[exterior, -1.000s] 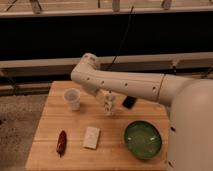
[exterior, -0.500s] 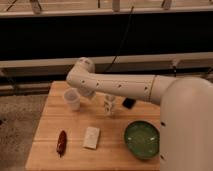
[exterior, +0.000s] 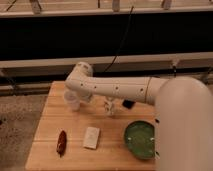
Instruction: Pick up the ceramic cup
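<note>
The ceramic cup (exterior: 72,104) is small and whitish, and stands near the back left of the wooden table (exterior: 50,130). The white arm reaches in from the right, and its bent end hangs right over the cup and hides the rim. The gripper (exterior: 76,96) is at that end, down at the cup's top. I cannot tell whether it touches the cup.
A slim white patterned figure (exterior: 109,106) stands just right of the cup, with a small black object (exterior: 129,104) behind it. A green bowl (exterior: 140,140) sits at front right, a white block (exterior: 91,137) at front centre, and a red-brown object (exterior: 61,142) at front left.
The arm's end has swung left and down, from beside the patterned figure to over the cup, and now covers its rim. The objects on the table have not moved.
</note>
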Available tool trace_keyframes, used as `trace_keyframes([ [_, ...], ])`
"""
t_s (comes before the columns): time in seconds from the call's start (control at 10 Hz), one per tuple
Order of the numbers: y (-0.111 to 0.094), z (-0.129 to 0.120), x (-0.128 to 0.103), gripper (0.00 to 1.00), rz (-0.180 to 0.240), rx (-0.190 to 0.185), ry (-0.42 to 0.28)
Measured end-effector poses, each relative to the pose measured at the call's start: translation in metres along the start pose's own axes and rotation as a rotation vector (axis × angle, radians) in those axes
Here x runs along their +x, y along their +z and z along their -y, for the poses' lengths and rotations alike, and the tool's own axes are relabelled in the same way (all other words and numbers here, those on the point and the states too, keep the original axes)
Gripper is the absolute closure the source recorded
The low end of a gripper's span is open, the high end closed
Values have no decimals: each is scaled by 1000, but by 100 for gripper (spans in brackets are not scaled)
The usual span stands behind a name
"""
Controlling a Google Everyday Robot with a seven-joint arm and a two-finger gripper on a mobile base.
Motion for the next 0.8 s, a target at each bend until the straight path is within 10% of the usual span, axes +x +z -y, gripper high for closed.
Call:
trace_keyframes([
  [0.8, 10, 5, -7, 20, 34, -7, -37],
])
